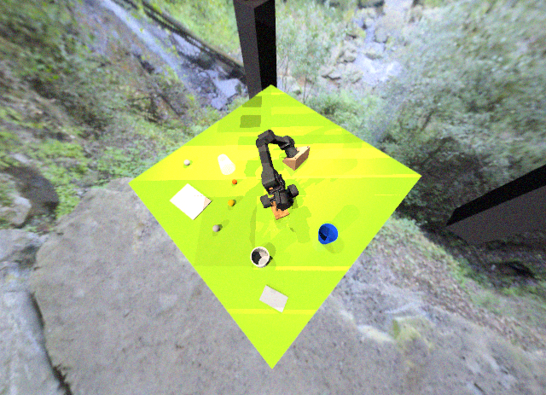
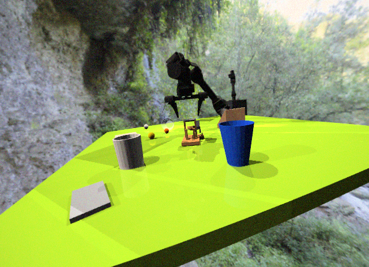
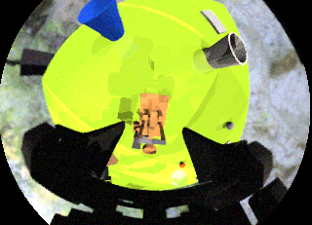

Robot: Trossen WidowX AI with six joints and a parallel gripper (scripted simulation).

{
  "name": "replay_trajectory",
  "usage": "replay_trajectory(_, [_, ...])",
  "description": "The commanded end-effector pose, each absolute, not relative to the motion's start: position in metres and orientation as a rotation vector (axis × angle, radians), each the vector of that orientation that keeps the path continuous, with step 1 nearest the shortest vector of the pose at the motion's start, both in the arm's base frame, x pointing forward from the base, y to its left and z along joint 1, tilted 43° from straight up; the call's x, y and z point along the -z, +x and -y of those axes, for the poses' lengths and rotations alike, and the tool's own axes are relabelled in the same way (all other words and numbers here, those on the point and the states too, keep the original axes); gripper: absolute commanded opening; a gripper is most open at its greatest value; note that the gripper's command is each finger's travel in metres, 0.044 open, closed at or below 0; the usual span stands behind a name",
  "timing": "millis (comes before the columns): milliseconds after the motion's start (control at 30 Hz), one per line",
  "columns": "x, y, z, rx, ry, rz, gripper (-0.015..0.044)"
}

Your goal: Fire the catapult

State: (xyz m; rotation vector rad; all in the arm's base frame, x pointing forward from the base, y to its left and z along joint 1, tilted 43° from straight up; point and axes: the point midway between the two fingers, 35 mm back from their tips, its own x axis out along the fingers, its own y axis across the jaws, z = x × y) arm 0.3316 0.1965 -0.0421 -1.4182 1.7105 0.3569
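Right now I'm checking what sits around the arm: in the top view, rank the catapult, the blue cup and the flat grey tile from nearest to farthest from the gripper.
1. Catapult, right below the open gripper.
2. Blue cup, lower right.
3. Flat grey tile, far down by the table's bottom corner.

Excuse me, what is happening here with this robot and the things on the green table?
A black robot arm holds its open gripper, empty, above a small wooden catapult on the lime-green table. A grey-white mug and a blue cup stand nearer the exterior camera. Small orange balls lie on the table beyond the mug. Whether a ball sits in the catapult cannot be told.
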Motion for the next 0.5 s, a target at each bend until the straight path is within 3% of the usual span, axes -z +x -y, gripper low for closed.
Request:
replay_trajectory(0, [0.059,0.331,-0.18,-0.35,-1.415,-1.719,0.044])
replay_trajectory(467, [0.078,0.331,-0.162,-0.349,-1.416,-1.719,0.044])
